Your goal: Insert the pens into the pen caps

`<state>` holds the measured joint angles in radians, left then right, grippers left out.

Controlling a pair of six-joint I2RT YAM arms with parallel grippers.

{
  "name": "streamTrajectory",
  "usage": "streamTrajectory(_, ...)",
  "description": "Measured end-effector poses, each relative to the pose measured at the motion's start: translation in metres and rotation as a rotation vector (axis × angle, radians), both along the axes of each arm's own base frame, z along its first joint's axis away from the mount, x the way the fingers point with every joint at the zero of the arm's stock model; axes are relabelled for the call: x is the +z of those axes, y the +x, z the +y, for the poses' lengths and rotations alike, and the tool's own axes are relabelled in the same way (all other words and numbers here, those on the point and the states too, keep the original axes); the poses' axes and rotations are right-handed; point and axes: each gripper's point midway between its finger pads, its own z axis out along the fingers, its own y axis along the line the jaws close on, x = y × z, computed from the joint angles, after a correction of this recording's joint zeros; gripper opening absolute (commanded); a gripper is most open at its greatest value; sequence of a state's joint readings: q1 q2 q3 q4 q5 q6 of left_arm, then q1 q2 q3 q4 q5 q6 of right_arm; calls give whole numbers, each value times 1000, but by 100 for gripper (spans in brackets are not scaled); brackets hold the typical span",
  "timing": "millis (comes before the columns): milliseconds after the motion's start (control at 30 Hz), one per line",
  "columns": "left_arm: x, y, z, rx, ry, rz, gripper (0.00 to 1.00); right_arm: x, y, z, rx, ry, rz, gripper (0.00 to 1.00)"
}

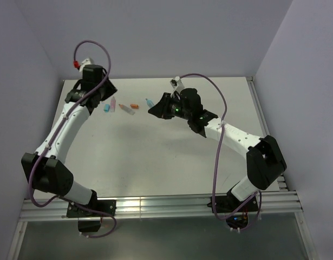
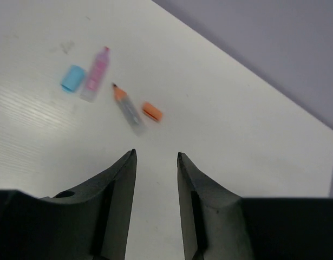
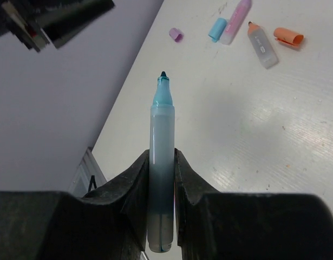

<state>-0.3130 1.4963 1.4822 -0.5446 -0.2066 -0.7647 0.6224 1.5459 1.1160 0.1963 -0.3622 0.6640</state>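
Blue pen (image 3: 161, 122) sits clamped in my right claw (image 3: 161, 158); pushing its tip at the loose blue cap (image 3: 217, 29) could skid it away.

One camera looks down from high behind, two wrist cameras skim the white bench (image 1: 171, 162), all sharing the orange plastic cap (image 2: 152, 111).

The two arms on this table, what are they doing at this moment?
The right gripper is shut on the blue pen, its tip bare. The left gripper is open above the table, near the blue cap, the pink pen, the orange pen and the orange cap, which lie loose. The pink cap lies apart. No pen is capped yet.
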Motion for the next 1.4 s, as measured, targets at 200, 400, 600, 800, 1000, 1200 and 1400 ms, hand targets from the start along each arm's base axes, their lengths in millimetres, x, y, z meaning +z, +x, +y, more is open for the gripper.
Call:
streamTrajectory(200,-1,10,47,78,69,-5,28,-4,-1,-3,8,-12,12,0)
streamTrajectory(400,-9,6,26,-17,18,3,12,-10,-4,-3,18,-21,23,0)
streamTrajectory(600,-51,-27,-16,-139,-58,80,15,-7,-5,-2,33,-19,15,0)
streamTrajectory(800,-44,-45,-78,-286,-119,48,16,-6,-8,0,53,-13,18,0)
streamTrajectory(1000,-35,-48,-97,-323,-148,28,16,-6,-12,4,65,-11,21,0)
streamTrajectory(1200,-32,-53,-110,-350,-156,21,17,1,-12,6,70,-3,10,0)
streamTrajectory(1400,-31,-56,-115,-360,-160,22,16,10,-10,9,72,8,-7,0)
